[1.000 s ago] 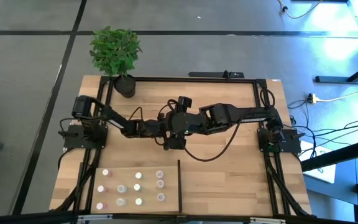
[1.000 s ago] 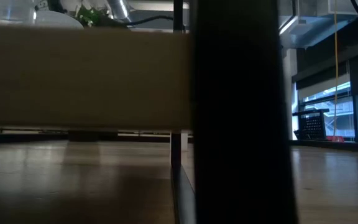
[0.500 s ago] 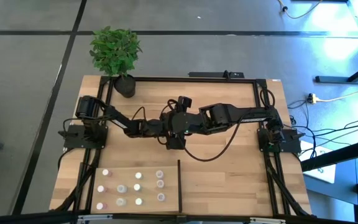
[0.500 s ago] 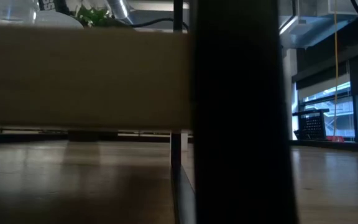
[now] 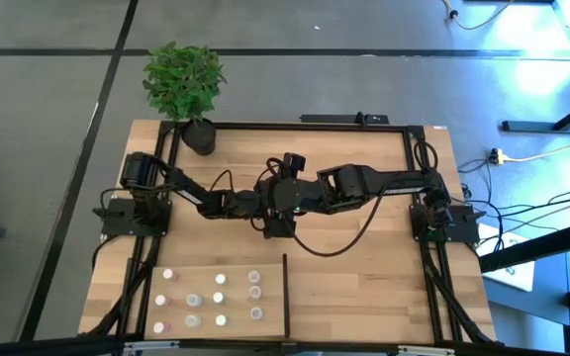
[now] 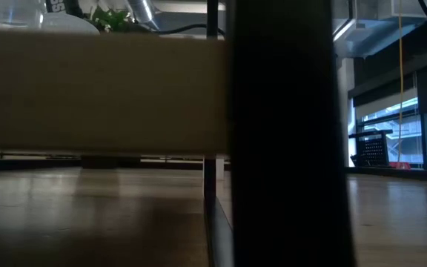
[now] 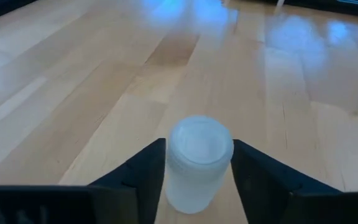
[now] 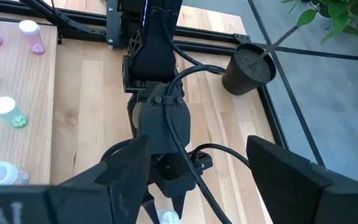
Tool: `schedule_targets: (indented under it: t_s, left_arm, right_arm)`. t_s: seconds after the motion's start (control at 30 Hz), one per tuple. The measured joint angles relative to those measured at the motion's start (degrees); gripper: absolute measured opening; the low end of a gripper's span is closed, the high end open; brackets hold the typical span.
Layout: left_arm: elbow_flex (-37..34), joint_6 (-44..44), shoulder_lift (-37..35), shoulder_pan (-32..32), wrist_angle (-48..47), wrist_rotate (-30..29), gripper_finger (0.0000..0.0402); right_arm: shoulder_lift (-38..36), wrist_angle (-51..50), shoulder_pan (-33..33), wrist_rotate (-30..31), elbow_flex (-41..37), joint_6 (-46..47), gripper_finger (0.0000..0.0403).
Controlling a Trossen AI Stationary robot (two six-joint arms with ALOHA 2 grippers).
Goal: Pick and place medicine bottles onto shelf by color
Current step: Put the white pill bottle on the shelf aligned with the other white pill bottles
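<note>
White bottle: one, standing up on the wooden table, near the middle and well apart from the shelf.
Left gripper: its two dark fingers sit one on each side of this bottle and press on its sides.
Right gripper: hangs over the left arm in the middle of the table, with its fingers wide apart and nothing between them.
Shelf: a light wood panel with black rails at the near left corner of the table.
Other bottles: eleven that I can count, standing on the shelf in loose rows, none touching. Some look pinkish, some whitish.
Black pot: one, at the far left corner of the table.
Green plant: one, growing in the pot.
</note>
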Motion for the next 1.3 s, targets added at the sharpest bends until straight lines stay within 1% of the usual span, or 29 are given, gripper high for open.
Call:
schedule_targets:
  t_s: [0.17, 0.27, 0.57, 0.67, 0.83, 1.03, 1.17, 1.3]
  left_arm:
    - [0.0, 0.0, 0.0, 0.0, 0.0, 0.1, 0.0134]
    - [0.0, -0.1, 0.0, 0.0, 0.1, 0.1, 0.0118]
    - [-0.1, -0.5, -1.3, -1.1, -0.7, 0.2, 0.0114]
    - [-0.1, -0.5, -3.4, -2.0, -3.9, 0.3, 0.0114]
    - [-0.1, -0.6, -9.9, -4.2, -13.8, -1.5, 0.0112]
    - [-0.1, -2.5, -19.8, -8.9, -28.4, -9.1, 0.0112]
    - [-0.1, -7.5, -26.4, -12.7, -38.7, -14.1, 0.0113]
    - [-0.2, -14.9, -31.9, -18.0, -48.6, -21.0, 0.0113]
  right_arm:
    - [0.0, 0.0, 0.0, 0.0, 0.0, 0.0, 0.0265]
    - [0.0, 0.0, 0.0, 0.0, 0.0, 0.0, 0.0265]
    - [0.0, 0.0, 0.0, 0.0, 0.0, 0.0, 0.0265]
    - [0.0, 0.0, 0.0, 0.0, 0.0, 0.0, 0.0265]
    - [0.0, 0.0, 0.0, 0.0, 0.0, 0.0, 0.0265]
    - [0.0, 0.0, 0.0, 0.0, 0.0, 0.0, 0.0265]
    - [0.0, 0.0, 0.0, 0.0, 0.0, 0.0, 0.0265]
    - [0.0, 0.2, 0.0, 0.0, 0.0, 0.0, 0.0265]
